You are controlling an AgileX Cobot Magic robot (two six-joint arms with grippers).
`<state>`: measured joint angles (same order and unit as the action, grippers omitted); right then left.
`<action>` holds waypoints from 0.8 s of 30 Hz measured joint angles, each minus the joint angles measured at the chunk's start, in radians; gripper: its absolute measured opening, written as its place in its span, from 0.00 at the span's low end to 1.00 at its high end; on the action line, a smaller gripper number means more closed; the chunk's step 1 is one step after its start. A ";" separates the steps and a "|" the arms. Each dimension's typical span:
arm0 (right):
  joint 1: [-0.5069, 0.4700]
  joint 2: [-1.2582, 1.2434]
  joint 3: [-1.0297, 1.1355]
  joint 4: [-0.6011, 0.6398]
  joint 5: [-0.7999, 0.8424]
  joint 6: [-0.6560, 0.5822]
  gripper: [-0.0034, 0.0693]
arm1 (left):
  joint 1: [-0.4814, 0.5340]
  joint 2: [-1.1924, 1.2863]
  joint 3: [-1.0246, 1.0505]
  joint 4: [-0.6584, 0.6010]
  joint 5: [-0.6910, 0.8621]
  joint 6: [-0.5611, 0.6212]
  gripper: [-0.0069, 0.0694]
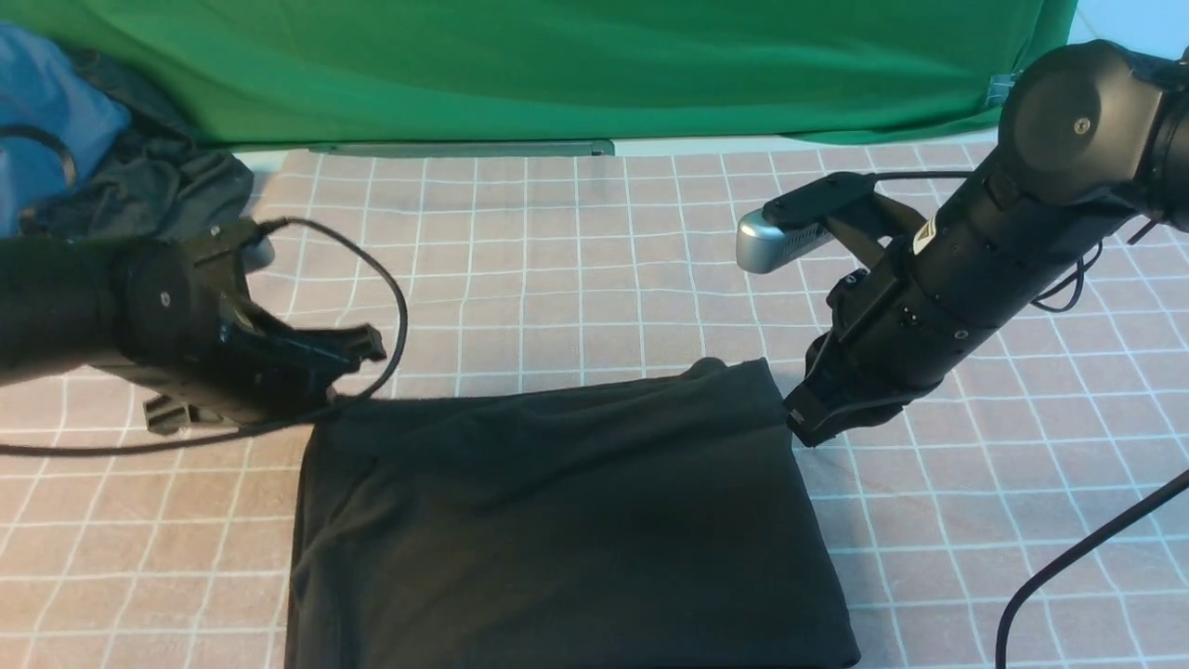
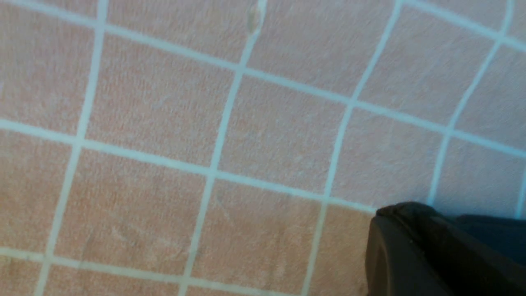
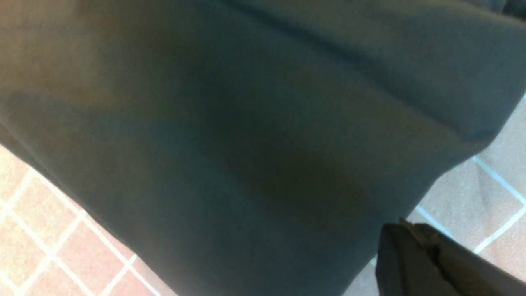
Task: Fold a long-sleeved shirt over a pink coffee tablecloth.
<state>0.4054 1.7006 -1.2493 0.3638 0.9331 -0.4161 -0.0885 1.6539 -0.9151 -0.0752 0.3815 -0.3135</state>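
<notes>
Right claw (image 1: 810,423) low at the far right corner of the long-sleeved shirt (image 1: 567,520), tip just beside the fabric edge; shut, with only one dark finger (image 3: 431,263) showing in the right wrist view and no cloth visibly pinched. Left claw (image 1: 358,348) at the shirt's far left corner, likewise shut, its finger (image 2: 415,255) seen over bare grid and the corner held. Probably placed one at each far corner so as to work both corners together, either finishing a fold or readying the next one. Between the two claws, one black shirt, lying in a compact rectangle in the near middle of the pink coffee tablecloth (image 1: 576,260), sleeves and chest print out of sight, presumably tucked inside, which suggests the folding is well along. One tablecloth spread flat beneath everything, covering the worktop. Farther out, at the far left, a heap with one blue garment (image 1: 46,130) and one dark grey garment (image 1: 176,190), set aside well apart from the fold area. Behind all, one green backdrop (image 1: 557,65).
</notes>
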 joint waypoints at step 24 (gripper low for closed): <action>0.000 -0.509 0.009 -0.221 -0.204 0.185 0.10 | 0.000 -0.427 -0.087 -0.016 0.215 0.062 0.26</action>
<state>0.4054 1.1916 -1.2401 0.1429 0.7293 -0.2309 -0.0885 1.2269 -1.0019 -0.0911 0.5965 -0.2519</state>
